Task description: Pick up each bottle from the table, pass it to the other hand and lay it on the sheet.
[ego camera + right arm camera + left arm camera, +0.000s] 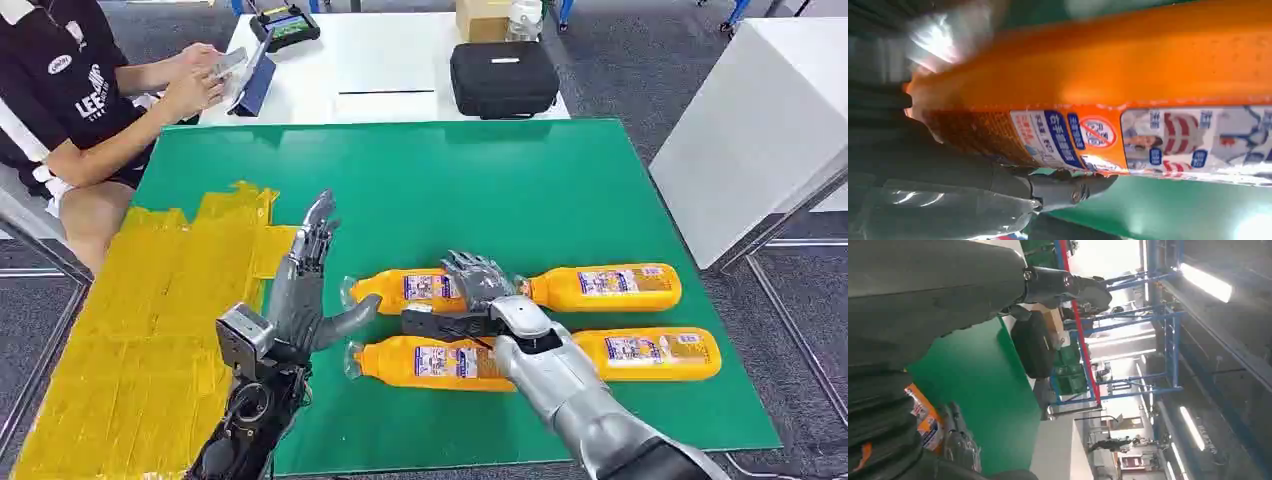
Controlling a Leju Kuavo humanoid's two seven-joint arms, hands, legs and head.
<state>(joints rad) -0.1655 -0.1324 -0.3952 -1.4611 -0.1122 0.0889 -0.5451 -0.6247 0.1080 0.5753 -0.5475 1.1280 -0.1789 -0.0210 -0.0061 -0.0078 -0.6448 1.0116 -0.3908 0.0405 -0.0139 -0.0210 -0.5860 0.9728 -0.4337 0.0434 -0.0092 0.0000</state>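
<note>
On the green mat (560, 190) lie 4 orange bottles in 2 rows, all on their sides. The right hand (478, 285) is over the bottle of the far row (410, 289) that lies nearest to the yellow sheet (140, 340), with its fingers laid on the base end of this bottle. In the right wrist view the bottle (1148, 95) sits very close to the palm and a thumb reaches under it, but the picture is blurred, so I cannot tell if the fingers already clamp it or only rest on it.

The left hand (305, 290) stands between the sheet and this bottle, fingers apart and pointing up, thumb stretched toward the cap; it holds nothing.

The step in hand seems to be the pick-up. To do it well, the right hand should close around the body of the bottle and not on the clear cap, and lift straight up, because the near-row bottle (425, 362) lies just beside and can roll if touched. The left hand should keep its palm open toward the bottle for the pass.
</note>
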